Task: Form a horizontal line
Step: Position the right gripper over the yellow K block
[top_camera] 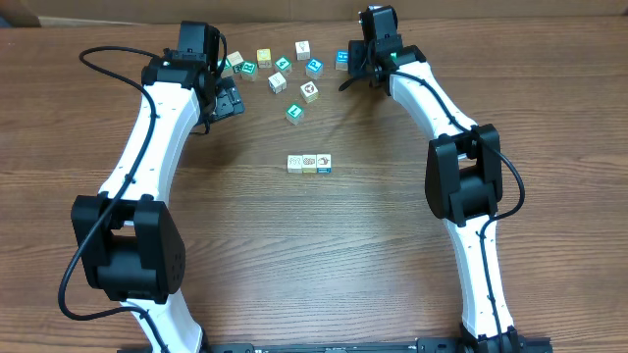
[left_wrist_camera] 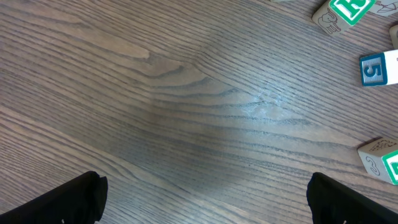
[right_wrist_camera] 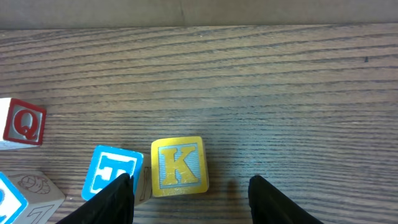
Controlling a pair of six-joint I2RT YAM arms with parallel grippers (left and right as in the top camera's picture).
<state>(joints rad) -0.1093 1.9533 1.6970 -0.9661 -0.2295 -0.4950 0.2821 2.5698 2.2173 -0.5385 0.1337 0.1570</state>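
Note:
A short row of three blocks (top_camera: 309, 163) lies side by side at the table's middle. Several loose letter blocks (top_camera: 283, 71) are scattered at the far side. My right gripper (top_camera: 355, 59) is open at the right end of that scatter. In the right wrist view its fingers (right_wrist_camera: 189, 199) straddle a yellow K block (right_wrist_camera: 179, 165), with a blue block (right_wrist_camera: 112, 171) touching the left finger. My left gripper (top_camera: 228, 98) is open and empty at the left of the scatter, its fingers (left_wrist_camera: 205, 199) over bare wood.
A red Q block (right_wrist_camera: 23, 123) and a pale block (right_wrist_camera: 25, 196) lie left of the right gripper. A green letter block (left_wrist_camera: 345, 9), a blue 5 block (left_wrist_camera: 379, 68) and another block (left_wrist_camera: 380, 160) lie right of the left gripper.

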